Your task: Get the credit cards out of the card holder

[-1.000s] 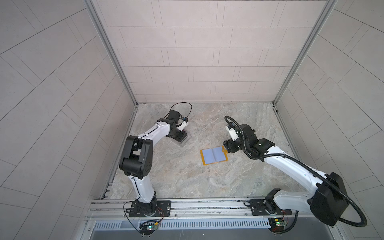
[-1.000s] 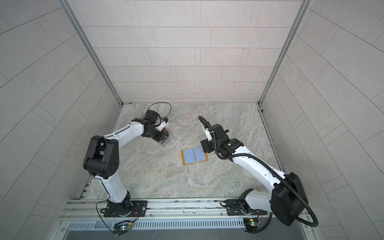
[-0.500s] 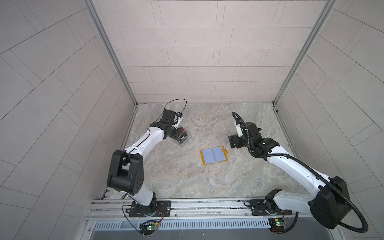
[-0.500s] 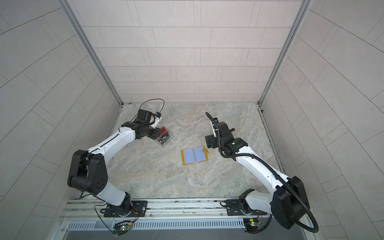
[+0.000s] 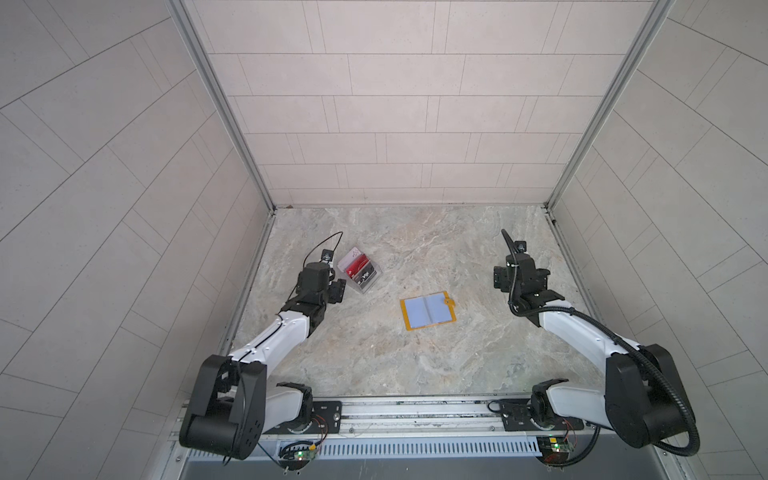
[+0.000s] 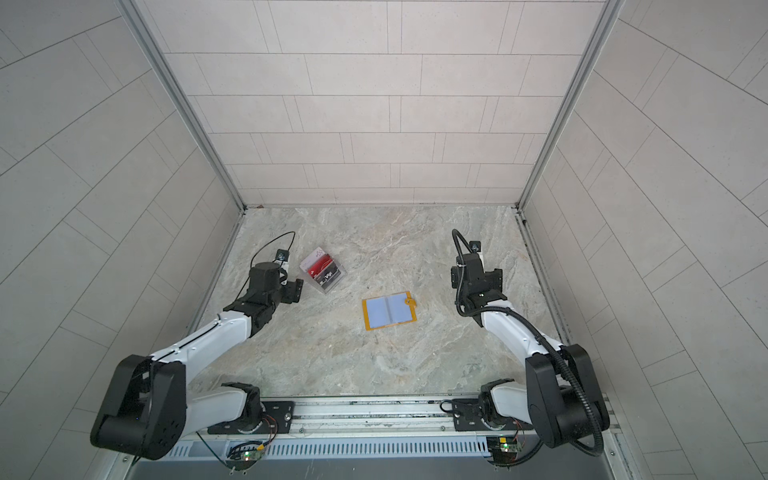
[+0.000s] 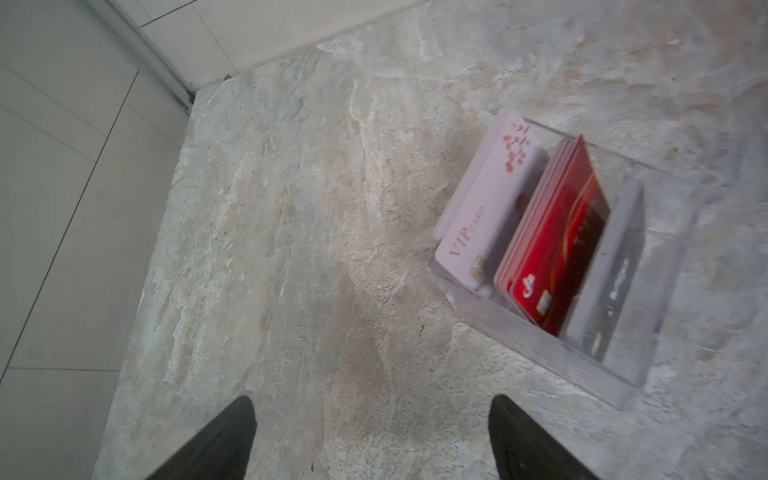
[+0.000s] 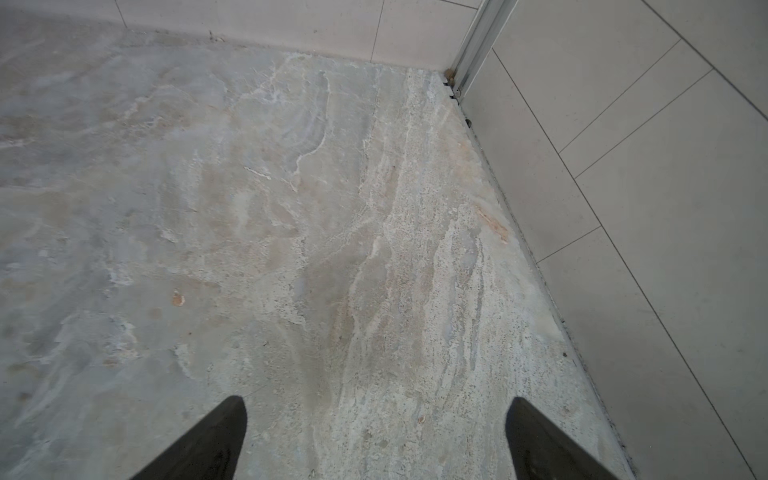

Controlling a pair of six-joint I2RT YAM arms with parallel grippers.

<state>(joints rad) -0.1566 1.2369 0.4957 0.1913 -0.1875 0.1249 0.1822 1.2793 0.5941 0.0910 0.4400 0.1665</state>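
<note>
- The card holder (image 5: 428,312) lies open and flat on the marble table (image 5: 415,374), near the middle and nearer the front than either gripper. It is in the same spot as a second ago.
- Its mustard cover frames two bluish clear sleeves (image 5: 417,312) split by a centre fold, with the snap tab (image 5: 449,300) sticking out on the right. No red or white shows through the sleeves in both top views, so they look emptied, though at this distance a hidden pocket cannot be ruled out.
- The right gripper (image 8: 378,401) has left the holder's tab edge, where it was a second ago, and now hangs well to the right of the holder. Its fingers are spread wide over bare table, with nothing between them.
- The left gripper (image 7: 372,399) has backed off the clear box (image 7: 540,353), which it was reaching into a second ago. Its fingers have parted fully and hold nothing; it sits just beside the box.
- The credit cards (image 7: 557,232) stand on edge in that box at the far left of the table, well apart from the holder. A whitish card with pink blossom print leans at one end, then a stack of red ones, then a greyish one.
- With both arms drawn back empty, the removal appears finished or all but finished.
</note>
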